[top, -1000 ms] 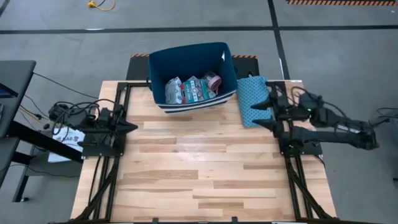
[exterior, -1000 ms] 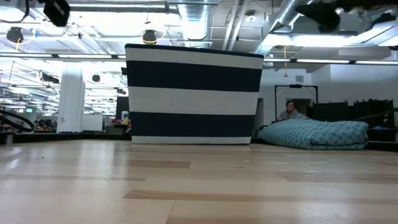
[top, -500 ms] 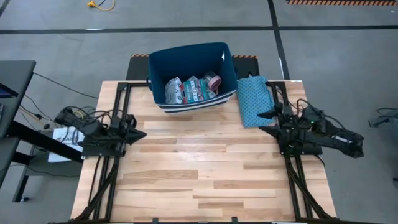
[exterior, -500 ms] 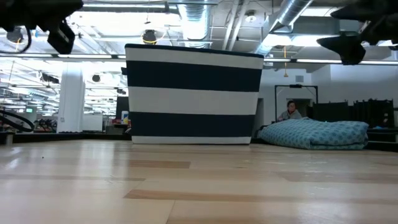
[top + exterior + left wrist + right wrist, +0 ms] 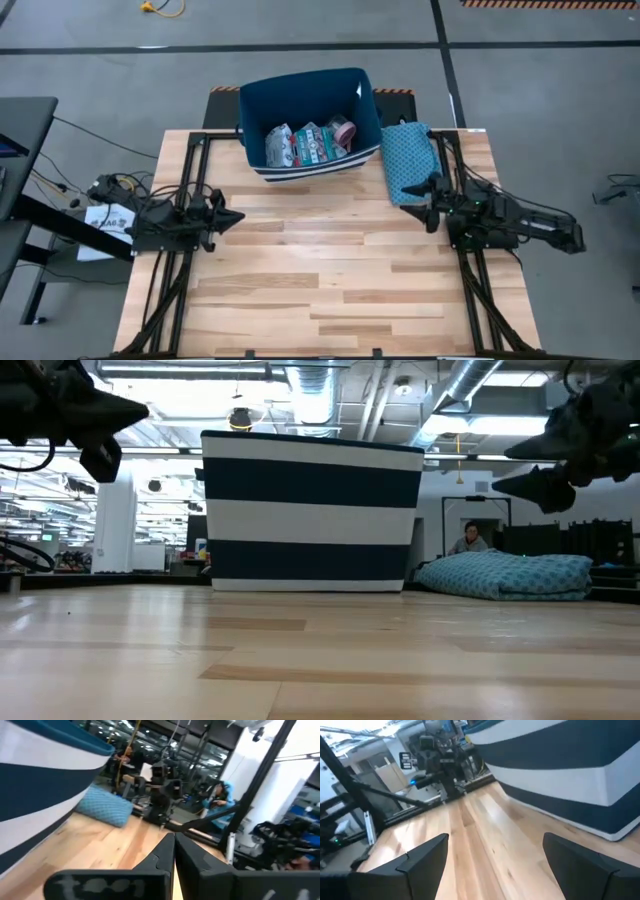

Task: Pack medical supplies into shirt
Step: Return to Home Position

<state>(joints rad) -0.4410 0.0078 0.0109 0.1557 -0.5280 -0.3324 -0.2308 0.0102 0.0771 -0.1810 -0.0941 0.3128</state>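
The medical supplies (image 5: 312, 144) lie inside a navy bin (image 5: 258, 98) with striped outer walls (image 5: 310, 510) at the table's far edge: a white printed pouch (image 5: 280, 148), flat boxes and a pink disc (image 5: 343, 130). A folded teal patterned shirt (image 5: 404, 160) lies flat on the table right of the bin (image 5: 510, 575). My left gripper (image 5: 240, 216) hovers shut over the table's left side (image 5: 174, 840). My right gripper (image 5: 415, 196) hovers open just near of the shirt (image 5: 495, 850), above the table (image 5: 515, 468).
Bare wooden table (image 5: 320, 280) spreads between and near of both arms. Black frame rails (image 5: 170, 290) run along the left and right edges. A person (image 5: 465, 538) sits in the room beyond the table.
Both grippers have come down from high above the table. My left gripper has also moved toward the table's right, out from its left edge. My right arm has drawn in, and its gripper stays close to the shirt's near end.
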